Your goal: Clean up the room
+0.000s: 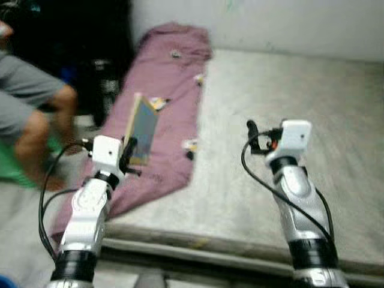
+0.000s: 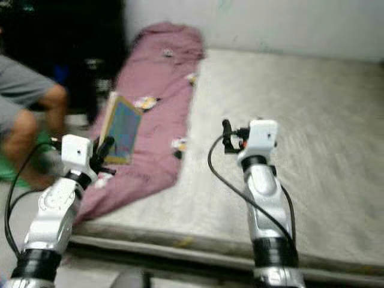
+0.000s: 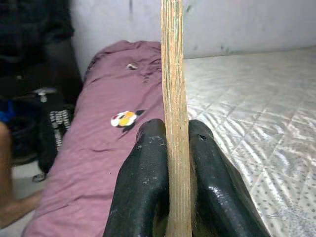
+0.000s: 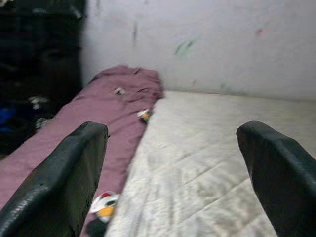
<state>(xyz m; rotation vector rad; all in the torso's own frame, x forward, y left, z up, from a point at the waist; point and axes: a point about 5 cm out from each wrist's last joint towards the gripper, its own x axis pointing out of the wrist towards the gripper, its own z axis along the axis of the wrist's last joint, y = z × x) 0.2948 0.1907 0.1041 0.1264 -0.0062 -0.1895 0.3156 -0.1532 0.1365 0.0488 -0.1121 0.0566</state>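
A mauve blanket [image 1: 165,102] with small cartoon prints lies along the bare mattress [image 1: 288,120] at 10 o'clock. The left gripper [image 3: 176,143] holds its jaws pinched on a thin board book [image 1: 141,129], upright above the blanket at 9 o'clock. The right gripper [image 4: 173,168] hovers over the mattress at 3 o'clock, jaws spread wide and holding nothing. A person's legs [image 1: 36,120] show at 9 o'clock, off the bed.
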